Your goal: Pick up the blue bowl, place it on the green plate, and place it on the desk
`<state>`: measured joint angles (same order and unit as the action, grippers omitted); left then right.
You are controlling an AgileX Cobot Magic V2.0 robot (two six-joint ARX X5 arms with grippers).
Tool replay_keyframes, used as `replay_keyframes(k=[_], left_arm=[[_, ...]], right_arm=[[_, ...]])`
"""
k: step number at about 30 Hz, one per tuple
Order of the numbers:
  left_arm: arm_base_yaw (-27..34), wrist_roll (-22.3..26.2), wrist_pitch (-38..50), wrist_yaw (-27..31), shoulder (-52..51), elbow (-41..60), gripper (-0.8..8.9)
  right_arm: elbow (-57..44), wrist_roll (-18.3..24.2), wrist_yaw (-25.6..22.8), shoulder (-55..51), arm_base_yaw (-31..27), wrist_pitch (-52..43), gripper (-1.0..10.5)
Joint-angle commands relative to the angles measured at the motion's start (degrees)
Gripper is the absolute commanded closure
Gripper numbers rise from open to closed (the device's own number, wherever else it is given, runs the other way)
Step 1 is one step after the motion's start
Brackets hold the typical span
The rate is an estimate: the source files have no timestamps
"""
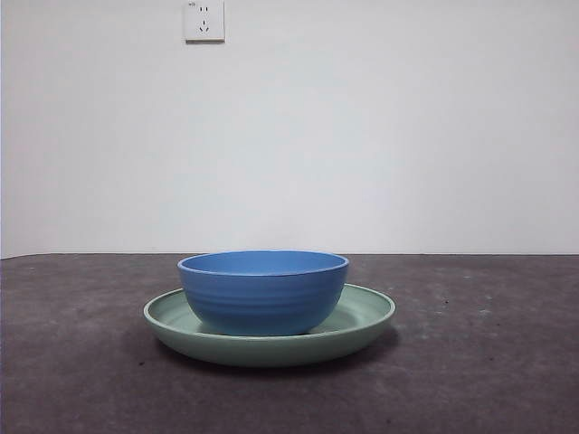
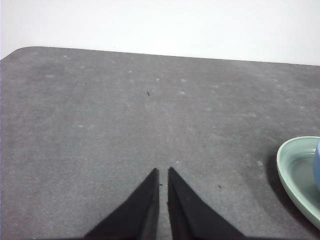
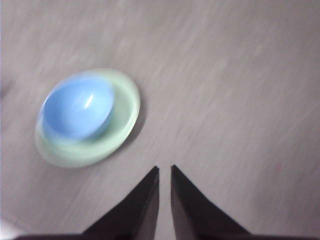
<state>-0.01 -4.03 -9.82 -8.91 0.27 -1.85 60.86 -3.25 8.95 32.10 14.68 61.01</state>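
Note:
The blue bowl (image 1: 263, 291) stands upright inside the green plate (image 1: 366, 317), which rests on the desk (image 1: 488, 362) near the middle of the front view. No arm shows in that view. My right gripper (image 3: 164, 170) is shut and empty, hovering high over the desk with the blue bowl (image 3: 76, 109) and green plate (image 3: 122, 122) well off to one side; this view is motion-blurred. My left gripper (image 2: 163, 171) is shut and empty above bare desk, with only the green plate's rim (image 2: 287, 172) and a sliver of the blue bowl (image 2: 317, 165) at the picture's edge.
A white wall with a power socket (image 1: 204, 20) stands behind the desk. The desk's rounded far corner (image 2: 22, 50) shows in the left wrist view.

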Motion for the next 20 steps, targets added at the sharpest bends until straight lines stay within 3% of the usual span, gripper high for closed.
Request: replay_keyframes(k=[1, 7, 13, 20], left_arm=[[0.2, -0.1, -0.5, 0.3, -0.1, 1.2, 7.85], [0.2, -0.1, -0.5, 0.3, -0.1, 1.2, 7.85], [0.2, -0.1, -0.5, 0.3, -0.1, 1.2, 7.85], [0.2, -0.1, -0.5, 0.3, -0.1, 1.2, 7.85]], right_arm=[[-9.0, 1.6, -0.2, -4.8, -4.0, -13.7, 9.1], [-34.0, 1.5, -0.1, -19.0, -14.0, -37.5, 9.1], [-49.9, 2.0, -0.4, -29.6, -19.7, -43.0, 9.1], [-57.2, 2.3, -0.7, -31.9, -21.6, -46.4, 9.1]])
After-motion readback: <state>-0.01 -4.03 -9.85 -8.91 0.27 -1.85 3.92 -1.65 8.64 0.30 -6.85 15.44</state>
